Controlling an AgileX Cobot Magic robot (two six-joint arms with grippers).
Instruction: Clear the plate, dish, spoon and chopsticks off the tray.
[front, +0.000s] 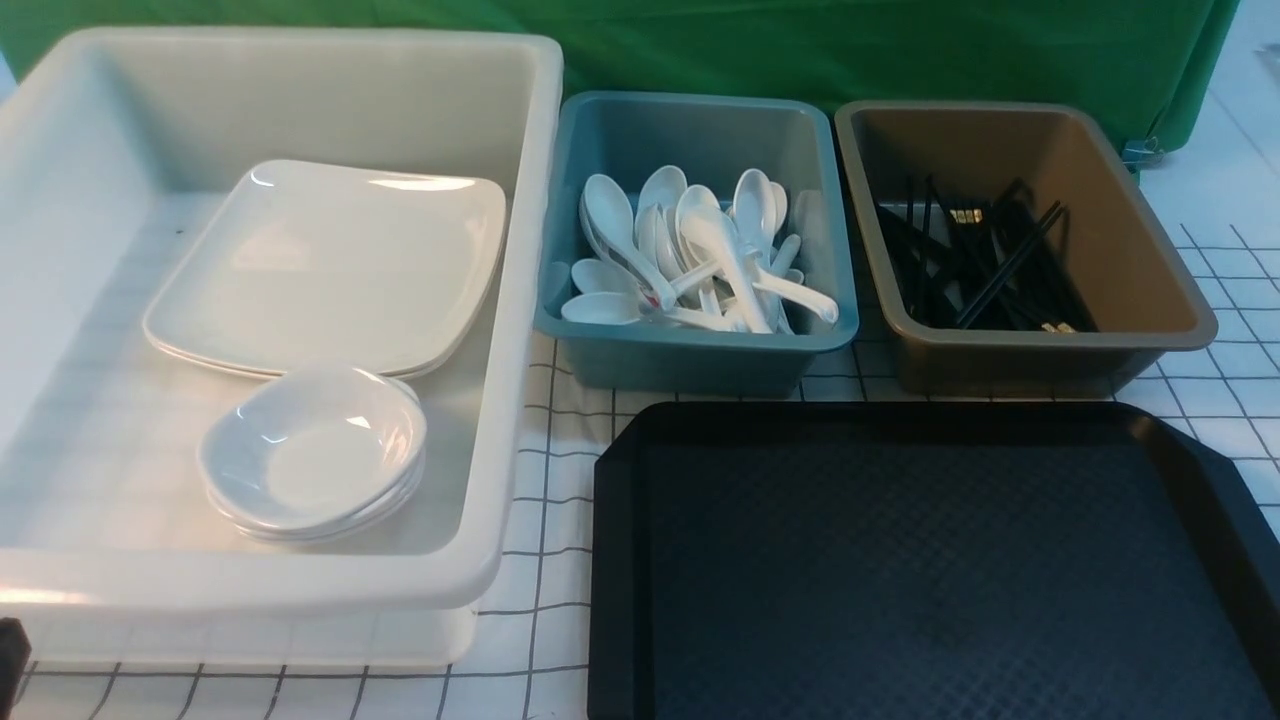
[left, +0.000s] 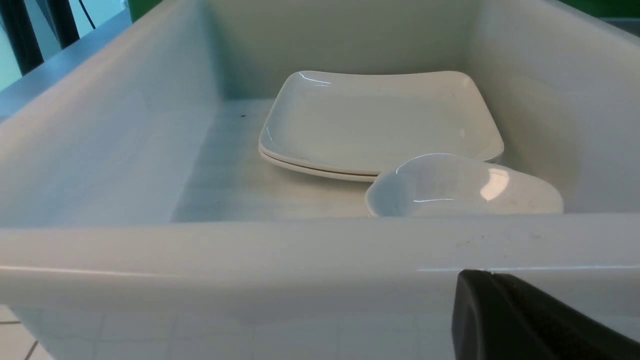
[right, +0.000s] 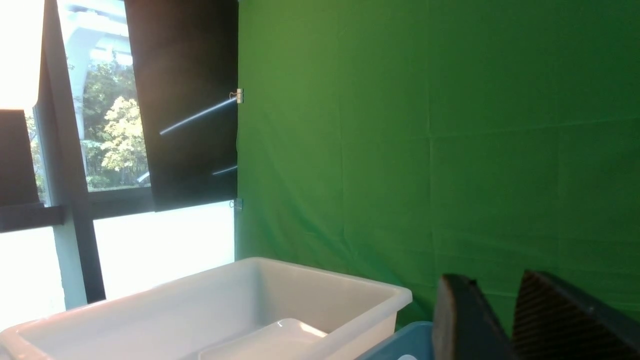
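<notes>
tray (front: 930, 570) black, diamond-textured; right tool (right: 505, 320) slightly parted, left tool (left: 525, 320) shut, empty.

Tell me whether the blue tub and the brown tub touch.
Apart. The front view shows a strip of checked cloth between the blue tub and the brown tub along their facing walls.

A wrinkled green fabric backdrop (right: 440, 150) was hung behind the table. A white grid-lined tablecloth (front: 1225, 385) was spread below, and bright daylight was admitted through a dark-framed window (right: 115, 150).
</notes>
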